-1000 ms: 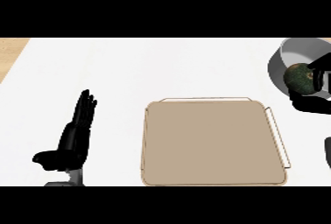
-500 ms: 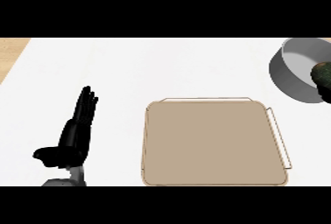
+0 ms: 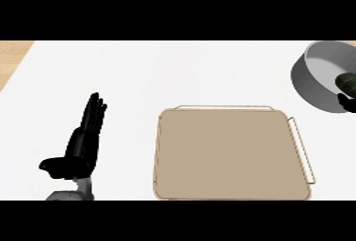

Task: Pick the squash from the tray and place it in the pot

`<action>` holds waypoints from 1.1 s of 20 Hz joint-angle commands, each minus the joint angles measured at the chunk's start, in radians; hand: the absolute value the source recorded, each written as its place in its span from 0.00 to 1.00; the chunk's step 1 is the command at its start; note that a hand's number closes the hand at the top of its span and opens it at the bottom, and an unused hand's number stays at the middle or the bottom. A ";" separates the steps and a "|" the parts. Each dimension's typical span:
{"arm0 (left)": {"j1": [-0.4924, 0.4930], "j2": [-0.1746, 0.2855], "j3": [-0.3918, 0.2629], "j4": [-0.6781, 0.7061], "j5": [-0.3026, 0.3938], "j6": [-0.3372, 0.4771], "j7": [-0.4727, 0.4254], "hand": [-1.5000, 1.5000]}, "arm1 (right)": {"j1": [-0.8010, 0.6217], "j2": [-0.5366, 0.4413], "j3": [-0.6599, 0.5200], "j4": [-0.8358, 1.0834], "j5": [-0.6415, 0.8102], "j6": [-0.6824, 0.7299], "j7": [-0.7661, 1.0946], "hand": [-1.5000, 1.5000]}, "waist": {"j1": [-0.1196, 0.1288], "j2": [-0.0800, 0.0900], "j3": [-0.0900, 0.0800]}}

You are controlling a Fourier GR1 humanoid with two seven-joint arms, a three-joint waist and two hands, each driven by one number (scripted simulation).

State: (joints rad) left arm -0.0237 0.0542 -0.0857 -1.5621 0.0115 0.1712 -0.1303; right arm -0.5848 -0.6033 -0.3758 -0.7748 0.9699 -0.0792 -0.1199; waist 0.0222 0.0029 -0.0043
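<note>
At the view's right edge, the dark green squash (image 3: pixel 346 81) shows inside the outline of the grey pot (image 3: pixel 314 77), close to its near wall. Just below it, touching or nearly so, a small black part of the right hand (image 3: pixel 345 103) peeks in; whether it grips the squash cannot be told. The tan tray (image 3: pixel 230 155) lies apart from the pot on the white tabletop (image 3: pixel 139 75). Well left of the tray rests the left hand (image 3: pixel 78 148), fingers straight and pointing up.

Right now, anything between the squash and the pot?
Nothing visible. The squash is over the opening of the pot at the view's right edge, with the right hand just below it. The tray lies apart, to the pot's lower left.
</note>
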 commanded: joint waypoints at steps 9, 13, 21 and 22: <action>-0.011 -0.013 -0.022 -0.035 -0.016 0.008 0.036 0.50 | -0.066 -0.055 -0.124 0.360 -0.103 0.035 -0.182 0.00 | 0.010 0.010 0.009; -0.001 0.032 0.039 -0.006 0.015 -0.018 0.013 0.50 | -0.095 -0.013 -0.278 0.306 -0.293 0.049 -0.283 0.00 | -0.016 0.000 0.008; -0.012 0.020 0.021 -0.068 0.016 -0.013 0.068 0.50 | -0.126 -0.114 -0.485 0.433 -0.497 0.115 -0.340 0.00 | 0.008 0.009 0.009; 0.012 -0.002 0.013 -0.003 0.014 -0.018 -0.006 0.50 | -0.108 -0.139 -0.496 0.448 -0.512 0.133 -0.365 0.00 | 0.002 0.010 0.008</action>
State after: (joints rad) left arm -0.0156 0.0582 -0.0749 -1.5857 0.0203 0.1601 -0.1142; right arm -0.7029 -0.6892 -0.8032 -0.3885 0.5304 0.0206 -0.4372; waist 0.0196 0.0082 0.0013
